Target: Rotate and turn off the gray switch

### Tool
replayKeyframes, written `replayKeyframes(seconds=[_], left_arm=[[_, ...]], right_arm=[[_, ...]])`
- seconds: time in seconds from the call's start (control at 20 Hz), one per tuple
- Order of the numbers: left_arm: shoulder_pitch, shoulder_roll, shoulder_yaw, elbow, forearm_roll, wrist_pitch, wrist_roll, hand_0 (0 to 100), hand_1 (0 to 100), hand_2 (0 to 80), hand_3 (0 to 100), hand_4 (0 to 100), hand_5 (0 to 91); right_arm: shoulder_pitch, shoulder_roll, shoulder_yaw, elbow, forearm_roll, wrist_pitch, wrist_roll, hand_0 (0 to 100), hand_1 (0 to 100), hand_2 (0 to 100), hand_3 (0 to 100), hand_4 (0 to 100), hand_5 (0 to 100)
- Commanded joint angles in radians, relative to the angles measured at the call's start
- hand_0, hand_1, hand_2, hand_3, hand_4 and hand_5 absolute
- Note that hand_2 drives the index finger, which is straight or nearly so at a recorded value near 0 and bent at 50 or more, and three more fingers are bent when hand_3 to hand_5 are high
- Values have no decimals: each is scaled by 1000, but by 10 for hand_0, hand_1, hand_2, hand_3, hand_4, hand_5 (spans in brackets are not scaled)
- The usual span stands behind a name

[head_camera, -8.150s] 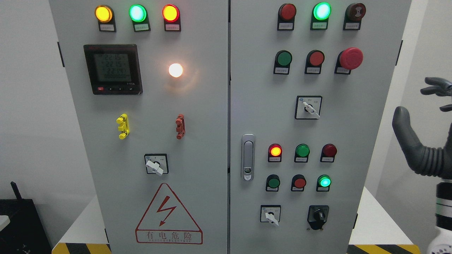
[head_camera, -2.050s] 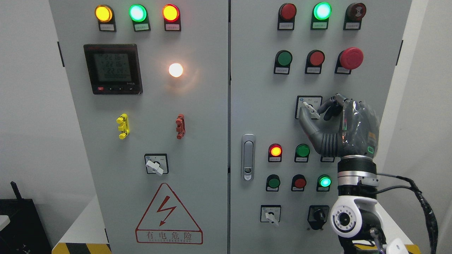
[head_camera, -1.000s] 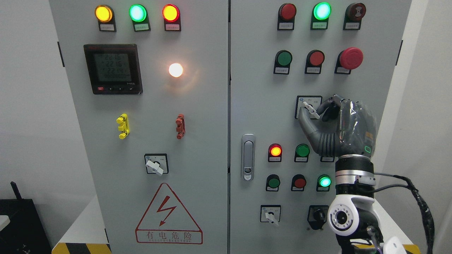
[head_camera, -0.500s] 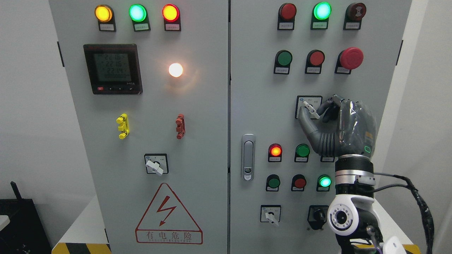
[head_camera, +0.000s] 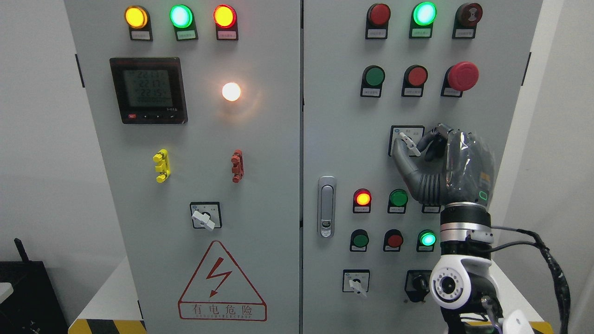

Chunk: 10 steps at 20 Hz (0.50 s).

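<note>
On the tall grey metal control cabinet (head_camera: 260,153), right door, the small pale-grey rotary switch lever (head_camera: 410,144) is sitting mid-panel. The robot's dark grey right hand (head_camera: 441,162) is pinching it, fingers (head_camera: 429,138) closing round the rigid, slim, likely detented lever; gripping across its flats looks best.
</note>
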Motion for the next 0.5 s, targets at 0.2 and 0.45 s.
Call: replayKeyframes(seconds=[0.2, 0.45], left_arm=[[0, 0, 31, 23, -8, -1, -1, 120, 389, 0, 0, 0, 0], [0, 0, 32, 23, -8, 1, -1, 120, 389, 0, 0, 0, 0]], right_arm=[[-1, 0, 2, 3, -1, -1, -3, 441, 377, 737, 900, 792, 983], [-1, 0, 1, 3, -1, -1, -3, 451, 375, 743, 908, 799, 986]])
